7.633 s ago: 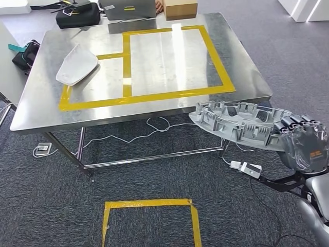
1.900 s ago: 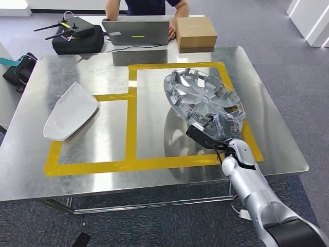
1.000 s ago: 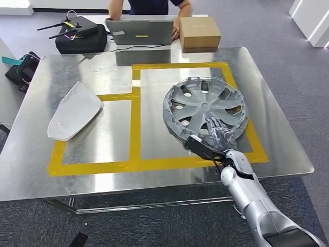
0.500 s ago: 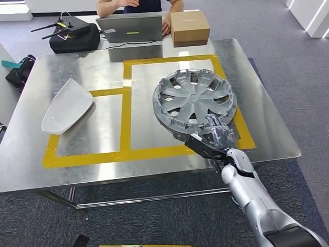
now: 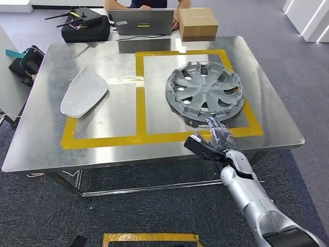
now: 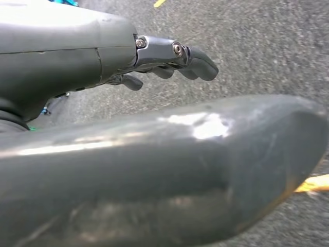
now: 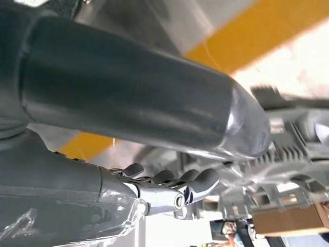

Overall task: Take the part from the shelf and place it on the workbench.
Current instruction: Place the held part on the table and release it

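Released and drawn back toward the near edge since half a second ago: right hand [image 5: 216, 138], fingers spread, holding nothing, just clear of the rim. Beyond it, round grey plastic wheel cover [image 5: 204, 93] lying flat on the steel workbench [image 5: 42, 139] inside the yellow tape outline [image 5: 140, 110], evidently the marked drop zone. Left hand [image 6: 170, 59] hanging over carpet, fingers loosely extended, holding nothing.

White curved panel [image 5: 84, 93] near the table's left edge, laptop [image 5: 141, 21], cardboard box [image 5: 197, 23] and black bag [image 5: 86, 29] beyond its far edge
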